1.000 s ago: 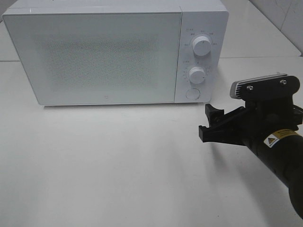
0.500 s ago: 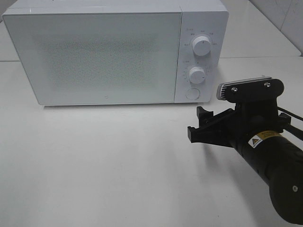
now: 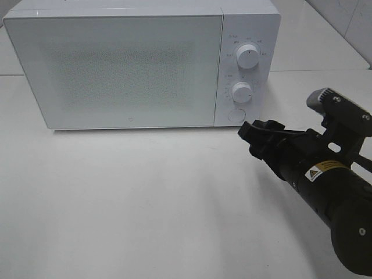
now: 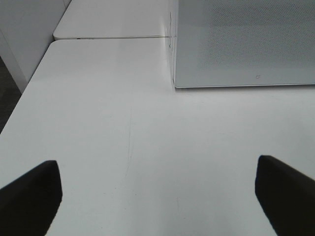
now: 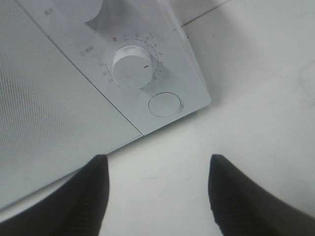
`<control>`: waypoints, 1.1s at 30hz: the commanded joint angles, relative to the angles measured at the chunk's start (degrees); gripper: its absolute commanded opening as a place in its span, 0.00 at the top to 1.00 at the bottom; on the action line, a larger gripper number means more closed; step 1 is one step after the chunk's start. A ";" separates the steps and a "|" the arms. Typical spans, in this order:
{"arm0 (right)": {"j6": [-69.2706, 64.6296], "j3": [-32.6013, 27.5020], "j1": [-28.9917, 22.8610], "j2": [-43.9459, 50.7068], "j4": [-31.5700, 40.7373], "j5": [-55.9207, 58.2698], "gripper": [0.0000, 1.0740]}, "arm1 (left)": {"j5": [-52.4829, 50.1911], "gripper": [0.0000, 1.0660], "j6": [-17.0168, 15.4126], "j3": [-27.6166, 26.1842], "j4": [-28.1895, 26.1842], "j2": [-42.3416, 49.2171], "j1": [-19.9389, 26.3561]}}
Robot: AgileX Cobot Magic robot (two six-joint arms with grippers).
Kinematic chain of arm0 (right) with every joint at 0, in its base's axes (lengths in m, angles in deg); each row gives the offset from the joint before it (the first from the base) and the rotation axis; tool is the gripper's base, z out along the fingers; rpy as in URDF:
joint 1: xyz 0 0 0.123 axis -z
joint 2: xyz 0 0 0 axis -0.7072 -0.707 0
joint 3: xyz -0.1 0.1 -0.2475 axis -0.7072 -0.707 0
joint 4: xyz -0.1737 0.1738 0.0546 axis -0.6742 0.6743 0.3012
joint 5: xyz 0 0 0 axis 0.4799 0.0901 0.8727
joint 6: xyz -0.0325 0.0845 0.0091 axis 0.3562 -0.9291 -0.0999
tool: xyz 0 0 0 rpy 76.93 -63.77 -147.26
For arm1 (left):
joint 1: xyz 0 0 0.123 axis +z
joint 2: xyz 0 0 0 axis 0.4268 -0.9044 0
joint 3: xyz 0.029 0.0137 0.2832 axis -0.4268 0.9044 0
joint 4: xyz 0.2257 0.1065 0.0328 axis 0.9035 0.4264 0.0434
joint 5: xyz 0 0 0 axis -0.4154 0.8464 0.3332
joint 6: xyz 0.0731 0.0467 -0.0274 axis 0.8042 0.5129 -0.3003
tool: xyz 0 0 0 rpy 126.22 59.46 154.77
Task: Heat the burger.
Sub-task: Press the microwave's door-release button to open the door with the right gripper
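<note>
Burger is in none of the views; it may sit behind the shut door (image 3: 116, 70) of the microwave (image 3: 133, 14), but the frosted panel hides whatever is inside, so I cannot tell.

The likely next step is working the controls, and the risk begins at the right gripper (image 3: 256, 131). Its tips hang close to the round button (image 3: 235, 115), which lies at about 10 o'clock from them in the high view. If the button is a door release, a nudge there would pop the door instead of starting heat. The lower dial (image 3: 242, 92) at about 11 o'clock is smooth and small, so fingers closing off-centre could slip round it without turning it, or push the light oven back across the worktop (image 3: 145, 197).

In the right wrist view, the right gripper (image 5: 157, 196) has its fingers (image 5: 83, 196) parted with a clear gap, bare worktop between them, holding and touching nothing.

Further out, the upper dial (image 3: 248, 57) sits at 12 o'clock from the lower one. The left gripper (image 4: 157, 196) is spread wide and empty over bare worktop, well apart from the microwave's near corner.
</note>
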 commanded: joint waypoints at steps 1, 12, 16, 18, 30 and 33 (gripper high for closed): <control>-15.58 0.46 -0.17 0.00 -0.40 0.00 0.58 | -0.17 0.06 -0.40 0.34 -0.52 1.15 0.06; -48.47 0.46 -0.17 0.00 1.03 0.23 0.88 | -0.17 0.06 -0.40 0.34 -0.52 1.15 0.06; -52.14 0.46 -0.17 0.00 3.78 0.23 0.98 | -0.17 0.06 -0.40 0.34 -0.52 1.15 0.06; -52.20 0.57 -0.17 0.00 4.13 0.23 1.00 | -0.17 0.06 -0.40 0.34 -0.52 1.15 0.06; -49.79 5.79 0.00 -2.06 5.10 3.27 1.00 | -0.17 0.06 -0.40 0.34 -0.52 1.15 0.06; -50.25 7.68 0.00 -5.27 5.04 3.27 1.00 | -0.17 0.06 -0.40 0.34 -0.52 1.15 0.06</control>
